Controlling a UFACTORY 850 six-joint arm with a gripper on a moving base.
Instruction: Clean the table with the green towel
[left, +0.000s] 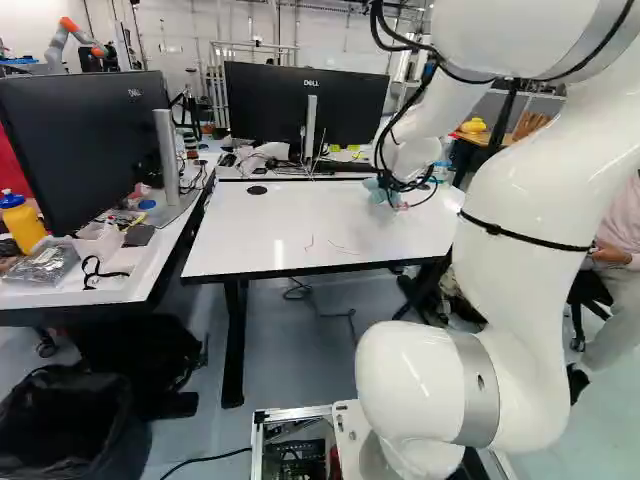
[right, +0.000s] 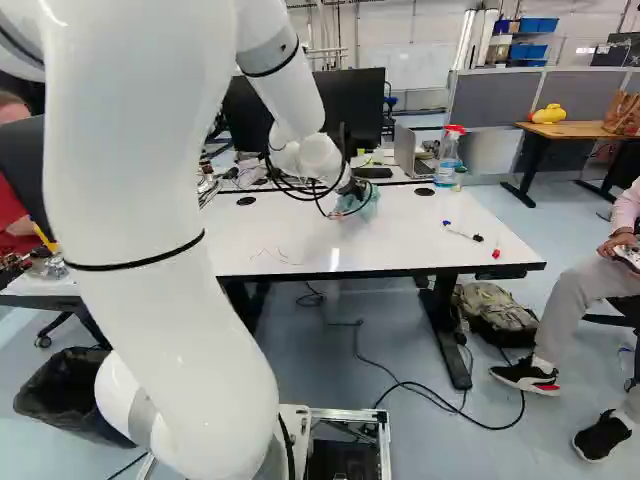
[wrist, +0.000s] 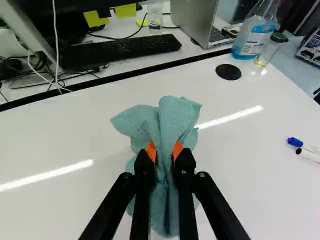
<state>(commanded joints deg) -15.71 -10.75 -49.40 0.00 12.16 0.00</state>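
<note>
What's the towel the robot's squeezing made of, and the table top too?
The towel looks like soft, dull cloth, maybe cotton, because it bunches into wrinkles. The table top seems smooth, glossy and hard, perhaps plastic-coated board, because light makes bright streaks on it.

This looks like a robotics lab laid out like an office: a large white arm (left: 520, 190) stands near, another robot (left: 58, 42) far left, with monitors (left: 300, 105), a keyboard (wrist: 120, 51) and a laptop (wrist: 192, 22) around the white tabletop (right: 390, 240), and grey partitions (right: 500, 98) far right.
</note>
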